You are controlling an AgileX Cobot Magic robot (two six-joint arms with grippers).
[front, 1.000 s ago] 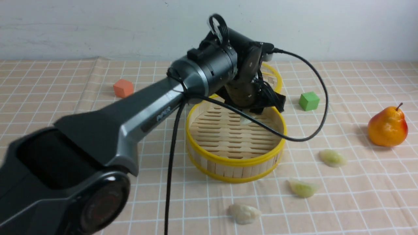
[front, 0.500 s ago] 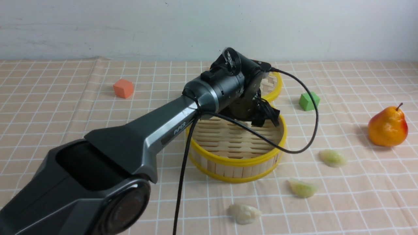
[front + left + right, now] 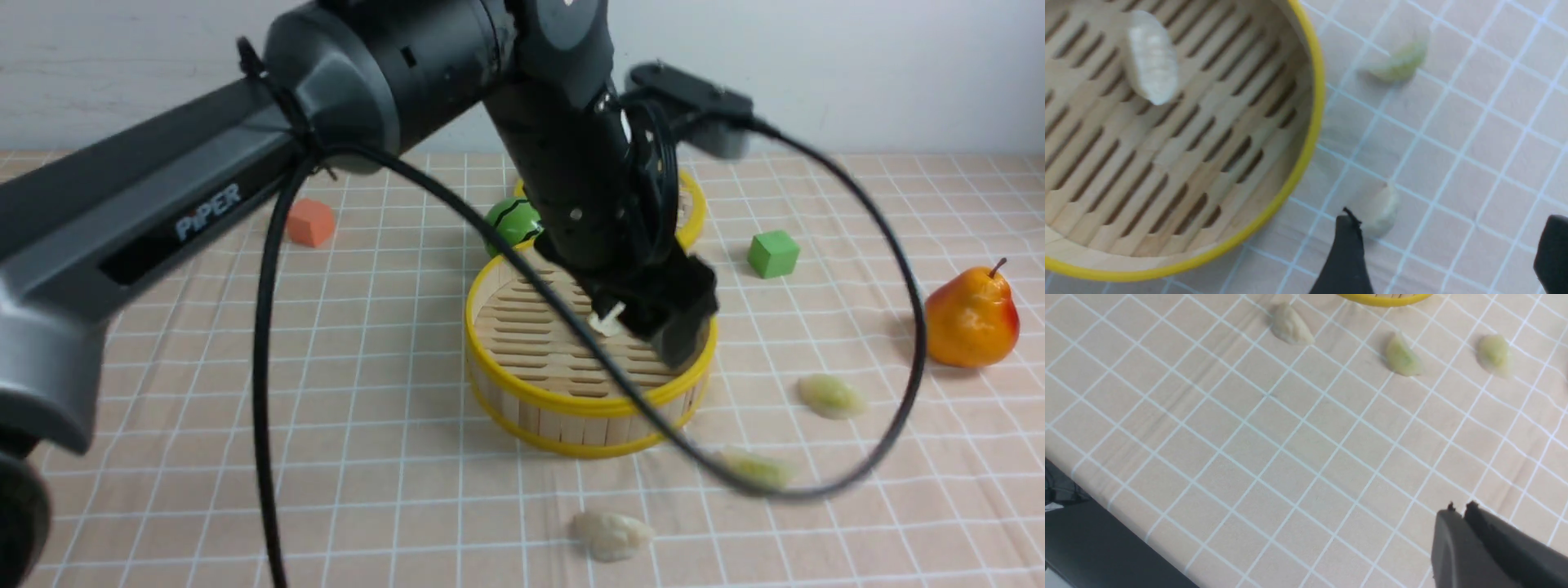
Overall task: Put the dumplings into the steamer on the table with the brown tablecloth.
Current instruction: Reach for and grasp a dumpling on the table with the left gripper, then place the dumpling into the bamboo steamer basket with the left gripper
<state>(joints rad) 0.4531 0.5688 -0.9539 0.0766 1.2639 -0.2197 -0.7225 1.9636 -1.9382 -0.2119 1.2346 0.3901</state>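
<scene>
Cube [image 3: 309, 222]: orange, well left of the steamer [image 3: 563, 425] and farther back.
Green ball [image 3: 513, 224]: just behind the steamer's left rim.
Left gripper [image 3: 1449, 228]: above the steamer's right half, jaws spread wide, nothing between them.
Whitish dumpling [image 3: 1152, 67]: lying on the steamer's slatted floor.
Second whitish dumpling [image 3: 611, 535]: on the brown tablecloth [image 3: 367, 367], in front of the steamer.
Nearer green dumpling [image 3: 759, 469]: front-right of the steamer.
Green cube [image 3: 772, 253]: right of the steamer, behind.
Farther green dumpling [image 3: 831, 396]: right of the steamer.
Pear [image 3: 971, 314]: well right of the steamer.
Right gripper [image 3: 1459, 510]: jaws pressed together, empty, over cloth in front of the steamer.
</scene>
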